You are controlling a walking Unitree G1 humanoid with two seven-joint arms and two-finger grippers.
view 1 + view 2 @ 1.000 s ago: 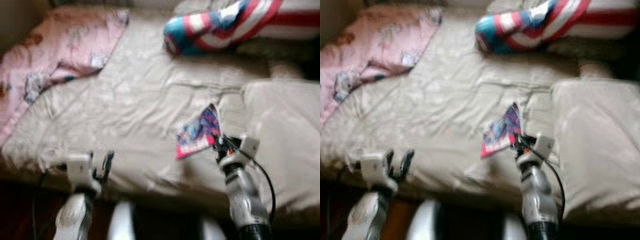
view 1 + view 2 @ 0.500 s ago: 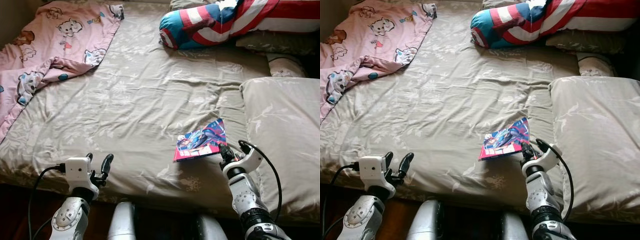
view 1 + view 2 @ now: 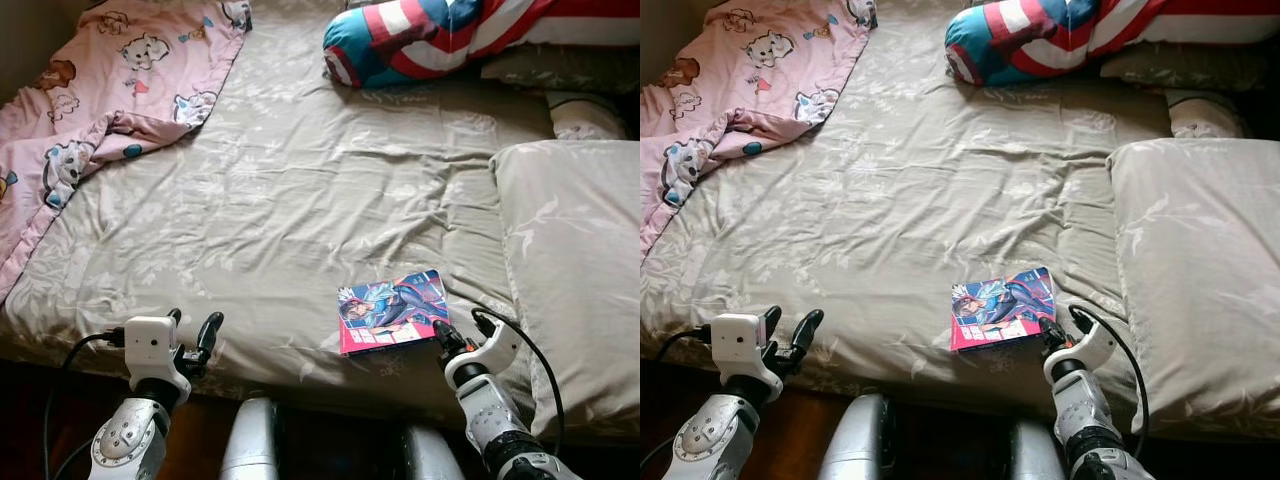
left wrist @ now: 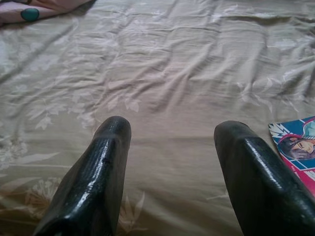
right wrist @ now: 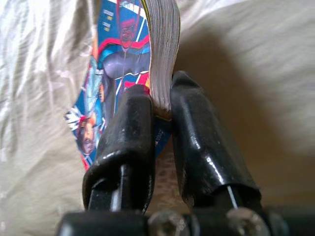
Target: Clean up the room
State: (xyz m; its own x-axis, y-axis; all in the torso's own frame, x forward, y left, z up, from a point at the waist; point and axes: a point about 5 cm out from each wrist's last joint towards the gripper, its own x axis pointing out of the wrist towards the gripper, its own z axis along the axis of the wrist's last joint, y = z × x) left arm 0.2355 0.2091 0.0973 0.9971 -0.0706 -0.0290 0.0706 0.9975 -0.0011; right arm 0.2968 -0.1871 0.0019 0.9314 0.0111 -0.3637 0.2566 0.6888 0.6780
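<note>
Comic book (image 3: 392, 311): lower middle of the frame, held above the bed sheet (image 3: 300, 200), near its front edge.
Right gripper (image 5: 158, 110): fingers pinch the book's corner, holding it off the bed for tidying.
Left gripper (image 3: 190, 335): lower left, fingers spread, holding nothing.
Blanket (image 3: 90, 110): pink, bunched upper left.
Pillow (image 3: 575, 270): right edge.
Containers: none seen.

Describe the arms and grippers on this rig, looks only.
Both arms are silver metal with jointed segments. The left gripper has a white boxy housing, two long glossy black fingers with rounded tips, and a black cable looping off its side. The right gripper has a white wrist block, the same black fingers, and a black cable arcing behind.
</note>
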